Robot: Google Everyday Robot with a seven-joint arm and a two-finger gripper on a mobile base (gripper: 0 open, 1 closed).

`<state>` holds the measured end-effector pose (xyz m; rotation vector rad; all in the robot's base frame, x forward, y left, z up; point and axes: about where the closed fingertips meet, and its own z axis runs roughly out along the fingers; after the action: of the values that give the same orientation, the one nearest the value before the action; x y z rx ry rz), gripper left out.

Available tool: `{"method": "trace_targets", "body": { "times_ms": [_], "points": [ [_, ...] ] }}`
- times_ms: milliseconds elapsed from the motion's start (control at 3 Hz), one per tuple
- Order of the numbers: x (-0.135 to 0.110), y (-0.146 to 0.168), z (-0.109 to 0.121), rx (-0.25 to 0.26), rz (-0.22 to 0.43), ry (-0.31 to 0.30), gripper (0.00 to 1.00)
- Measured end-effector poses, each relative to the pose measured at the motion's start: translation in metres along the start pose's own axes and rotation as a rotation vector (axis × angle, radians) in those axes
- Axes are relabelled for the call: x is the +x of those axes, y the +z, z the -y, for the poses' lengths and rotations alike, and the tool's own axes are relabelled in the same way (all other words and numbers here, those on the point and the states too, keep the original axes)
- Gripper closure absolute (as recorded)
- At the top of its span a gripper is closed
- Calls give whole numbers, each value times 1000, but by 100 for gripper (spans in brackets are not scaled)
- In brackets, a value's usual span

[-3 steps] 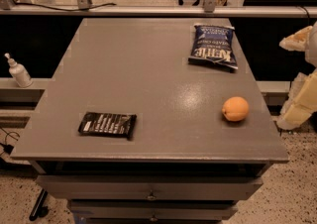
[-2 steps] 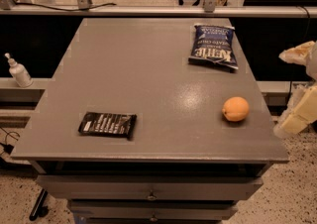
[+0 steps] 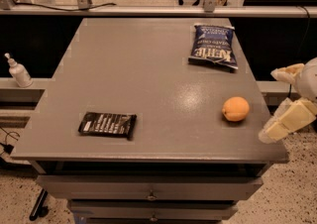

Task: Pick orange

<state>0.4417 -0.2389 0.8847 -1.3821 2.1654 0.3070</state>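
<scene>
The orange (image 3: 236, 108) is a small round fruit resting on the grey table (image 3: 133, 79) near its front right corner. My gripper (image 3: 270, 105) is off the table's right edge, just right of the orange and apart from it. Its two pale fingers (image 3: 290, 120) are spread wide, open and empty, with tips pointing left toward the table.
A blue chip bag (image 3: 213, 46) lies at the back right of the table. A black snack packet (image 3: 107, 124) lies at the front left. A white pump bottle (image 3: 19, 71) stands on a ledge to the left. Drawers (image 3: 148, 196) are below the tabletop.
My gripper has moved lower and slightly toward the table's front right corner. The orange and the other items have not moved.
</scene>
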Motion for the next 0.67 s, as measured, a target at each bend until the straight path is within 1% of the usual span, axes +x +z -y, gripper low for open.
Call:
{"method": "trace_targets", "body": {
  "times_ms": [333,667],
  "points": [
    [6,24,3,-19,37,60,0],
    [6,43,4,-34,67,102,0]
  ]
}}
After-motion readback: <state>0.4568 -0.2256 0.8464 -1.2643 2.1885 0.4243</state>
